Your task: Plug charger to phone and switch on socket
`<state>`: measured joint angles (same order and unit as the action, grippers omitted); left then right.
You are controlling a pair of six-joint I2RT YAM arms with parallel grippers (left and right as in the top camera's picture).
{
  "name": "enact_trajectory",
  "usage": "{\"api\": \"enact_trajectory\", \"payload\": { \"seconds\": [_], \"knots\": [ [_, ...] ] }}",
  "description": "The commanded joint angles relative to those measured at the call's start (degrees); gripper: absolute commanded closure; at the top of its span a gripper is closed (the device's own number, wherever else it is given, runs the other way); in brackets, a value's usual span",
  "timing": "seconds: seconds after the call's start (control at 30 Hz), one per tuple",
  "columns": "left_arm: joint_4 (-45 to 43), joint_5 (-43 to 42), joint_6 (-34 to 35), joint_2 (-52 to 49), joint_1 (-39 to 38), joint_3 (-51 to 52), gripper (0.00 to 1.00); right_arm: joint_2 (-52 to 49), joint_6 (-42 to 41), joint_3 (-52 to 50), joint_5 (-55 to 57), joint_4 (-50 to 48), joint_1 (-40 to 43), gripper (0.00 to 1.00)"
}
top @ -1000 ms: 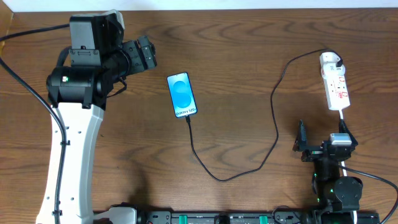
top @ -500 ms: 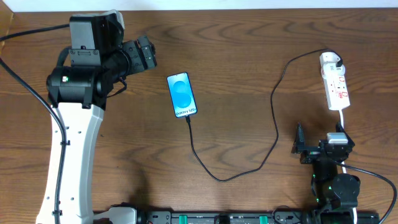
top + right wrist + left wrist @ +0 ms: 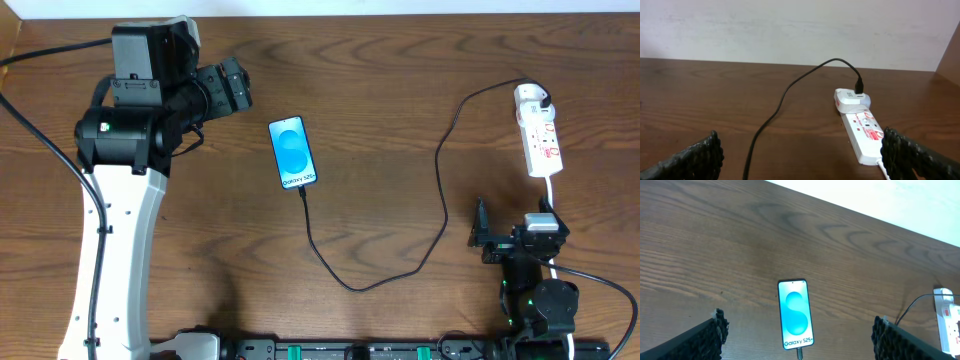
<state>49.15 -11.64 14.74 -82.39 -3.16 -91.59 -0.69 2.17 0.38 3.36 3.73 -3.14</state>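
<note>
Wooden table [image 3: 400,80] | phone [image 3: 293,152] central | socket [image 3: 540,135] far right | left gripper [image 3: 797,330], right gripper [image 3: 800,150] splayed, empty

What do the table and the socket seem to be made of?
The table looks like wood or veneer, dark and matte: grain lines show. The socket seems smooth white plastic, with rounded moulded edges and red print.
</note>
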Motion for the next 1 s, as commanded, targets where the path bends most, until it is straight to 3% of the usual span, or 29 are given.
{"api": "enact_trajectory", "payload": {
  "seconds": [0.0,0.97],
  "knots": [
    [0.1,0.6,-0.6,0.7,0.2,0.2,0.07,0.4,0.7,-0.1,0.2,0.2,-0.3,0.01],
    [0.1,2.3,-0.6,1.0,0.2,0.3,0.07,0.4,0.7,-0.1,0.2,0.2,-0.3,0.01]
  ]
}}
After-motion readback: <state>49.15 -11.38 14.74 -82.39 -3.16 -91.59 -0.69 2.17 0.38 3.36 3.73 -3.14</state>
